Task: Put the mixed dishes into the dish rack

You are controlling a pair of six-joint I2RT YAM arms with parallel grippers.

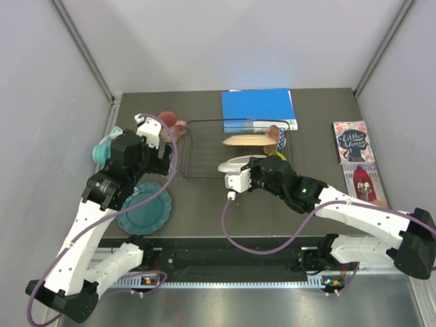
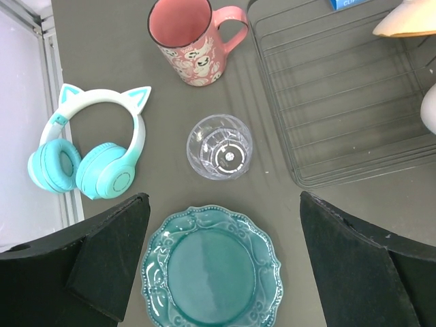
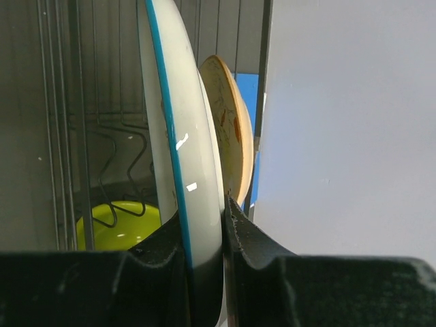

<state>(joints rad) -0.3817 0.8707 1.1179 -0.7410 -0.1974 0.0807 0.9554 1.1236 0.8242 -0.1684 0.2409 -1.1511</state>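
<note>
My right gripper (image 1: 246,172) is shut on the rim of the white plate (image 3: 178,136) and holds it on edge over the black wire dish rack (image 1: 203,151). The peach plate (image 3: 229,116) stands just behind it in the rack. The yellow-green bowl (image 3: 112,223) lies below, by the rack's right end. My left gripper (image 2: 223,201) is open and empty above the table, between the clear cup (image 2: 219,146) and the teal scalloped plate (image 2: 211,269). The pink mug (image 2: 194,42) stands upright left of the rack.
Teal cat-ear headphones (image 2: 88,153) lie at the table's left edge, close to the left arm. A blue book (image 1: 259,109) lies behind the rack. Two small picture books (image 1: 355,158) lie at the right side.
</note>
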